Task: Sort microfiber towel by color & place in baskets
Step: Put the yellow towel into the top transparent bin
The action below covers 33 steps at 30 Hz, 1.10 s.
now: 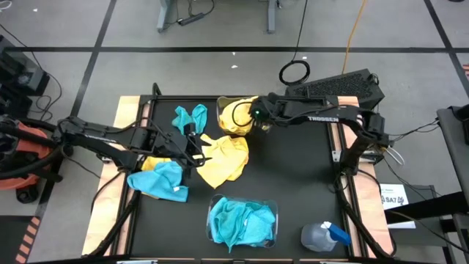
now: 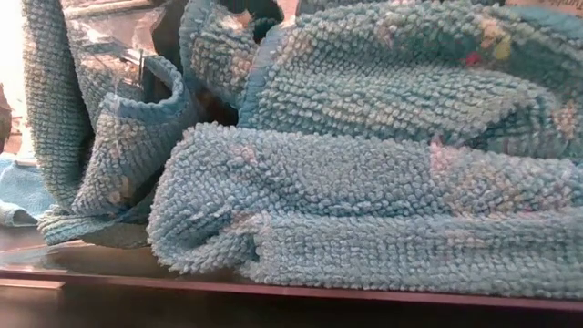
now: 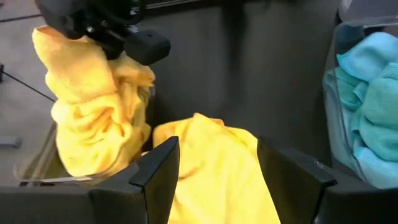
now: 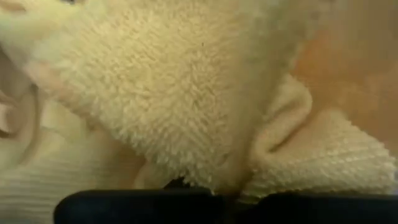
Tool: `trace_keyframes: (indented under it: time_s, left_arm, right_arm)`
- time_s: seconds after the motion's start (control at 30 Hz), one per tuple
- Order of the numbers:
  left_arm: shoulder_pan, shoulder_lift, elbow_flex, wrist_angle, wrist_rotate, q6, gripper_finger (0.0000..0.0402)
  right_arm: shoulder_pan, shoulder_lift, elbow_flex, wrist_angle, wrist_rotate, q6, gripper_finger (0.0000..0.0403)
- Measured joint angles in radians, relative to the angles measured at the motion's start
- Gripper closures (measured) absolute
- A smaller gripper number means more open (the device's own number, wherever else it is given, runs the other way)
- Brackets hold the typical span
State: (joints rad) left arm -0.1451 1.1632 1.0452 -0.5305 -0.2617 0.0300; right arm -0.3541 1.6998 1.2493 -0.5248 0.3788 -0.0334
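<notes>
The right pincer (image 1: pixel 245 117) was pinching a yellow towel (image 1: pixel 234 115) over the far basket (image 1: pixel 226 103); the left pincer (image 1: pixel 192 152) stood spread just beside another yellow towel (image 1: pixel 223 160).

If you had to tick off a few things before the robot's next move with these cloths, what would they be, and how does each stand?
1. Right gripper at the yellow basket, jaws shut on a yellow towel: ok.
2. Yellow basket holds only yellow: ok, as far as visible.
3. Left gripper jaws open over the loose yellow towel: ok.
4. Blue basket holds only turquoise towels: ok.
5. Loose turquoise towels sorted: not ok, they lie on the table.
6. Spray bottle clear of the arms: ok.
</notes>
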Motion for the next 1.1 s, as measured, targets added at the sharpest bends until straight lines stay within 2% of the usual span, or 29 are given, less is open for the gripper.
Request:
trace_keyframes:
  time_s: [0.4,0.6,0.73,1.1]
  left_arm:
    - [-0.028,0.0,-0.04,0.027,0.004,-0.051,0.0179]
    - [-0.028,0.0,-0.04,0.027,0.004,-0.051,0.0179]
    - [-0.028,0.0,-0.04,0.028,0.004,-0.051,0.0179]
    - [-0.028,0.0,-0.04,0.026,0.004,-0.051,0.0179]
  right_arm:
    - [-0.049,0.127,-0.012,0.05,-0.102,0.023,0.0398]
    - [-0.06,0.145,-0.012,0.052,-0.169,0.042,0.0388]
    - [-0.059,0.133,-0.012,0.04,-0.177,0.042,0.0359]
    - [-0.038,-0.018,-0.012,-0.011,-0.176,0.038,0.0232]
